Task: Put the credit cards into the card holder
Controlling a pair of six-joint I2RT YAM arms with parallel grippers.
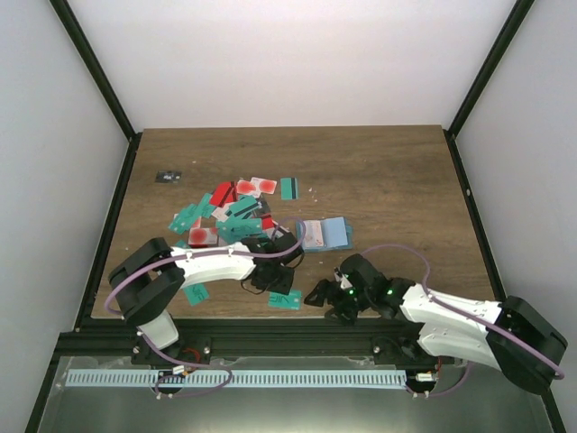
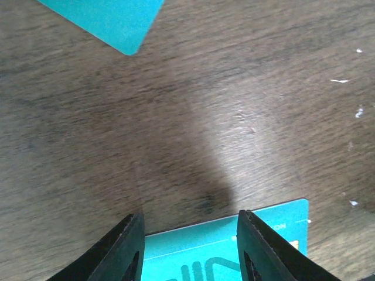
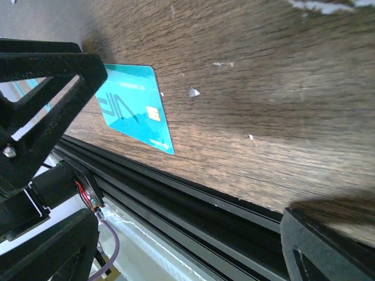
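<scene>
Closest in, just inside the near edge of the brown wood-grain tabletop (image 1: 388,180), a single thin teal plastic credit card (image 2: 193,256) lies flat, printed side up. The left gripper (image 2: 190,240) hangs straight above it with its black jaws part open and nothing between them. Its fingertips are at the card's far long edge, left of its middle, seemingly lined up for a pinch. A card this thin and flat gives little edge to catch, which may be why it sits so near the table's edge. Just to the right, the right gripper (image 1: 326,299) waits low with its jaws spread wide and empty, probably ready to steady or receive. Further in, near the table's centre, the small blue-teal card holder (image 1: 323,233) lies opened flat, its pale pocket facing up for loading. Beyond it to the left lies the loose heap of teal, red and white-pink cards (image 1: 225,215). A small dark flat item (image 1: 168,176) sits toward the far left corner
</scene>
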